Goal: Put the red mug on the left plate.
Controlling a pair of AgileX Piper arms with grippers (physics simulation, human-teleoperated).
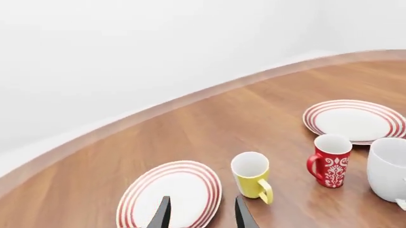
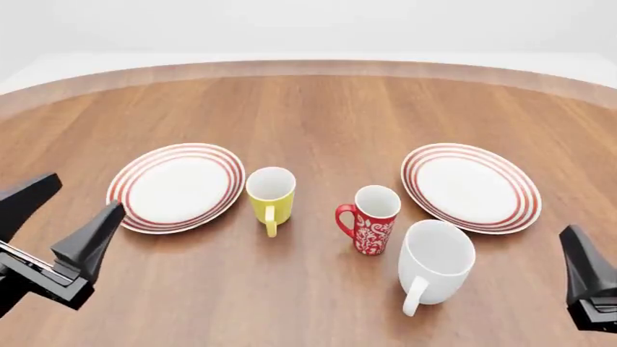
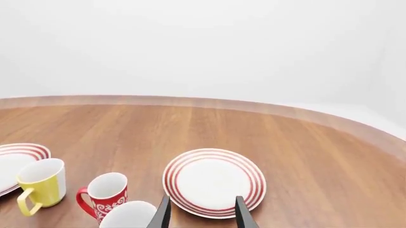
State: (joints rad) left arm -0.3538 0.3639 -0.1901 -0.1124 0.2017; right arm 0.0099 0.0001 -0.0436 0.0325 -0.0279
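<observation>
The red mug [image 2: 369, 220] with white scrollwork stands upright on the table's middle, its handle toward the yellow mug [image 2: 271, 194]. It also shows in both wrist views [image 1: 331, 162] [image 3: 105, 194]. The left plate [image 2: 176, 186], white with red rings, lies bare at the left. My left gripper [image 2: 85, 194] hangs open at the near left, close to that plate's near rim [image 1: 170, 192] and well left of the red mug. My right gripper [image 3: 201, 209] is open at the near right, with one finger [image 2: 581, 269] showing. Nothing is held.
A large white mug [image 2: 435, 262] stands just in front and right of the red mug, nearly touching it. The yellow mug sits between the red mug and the left plate. A second ringed plate [image 2: 470, 186] lies at the right. The round table's edge [image 2: 308, 66] curves behind.
</observation>
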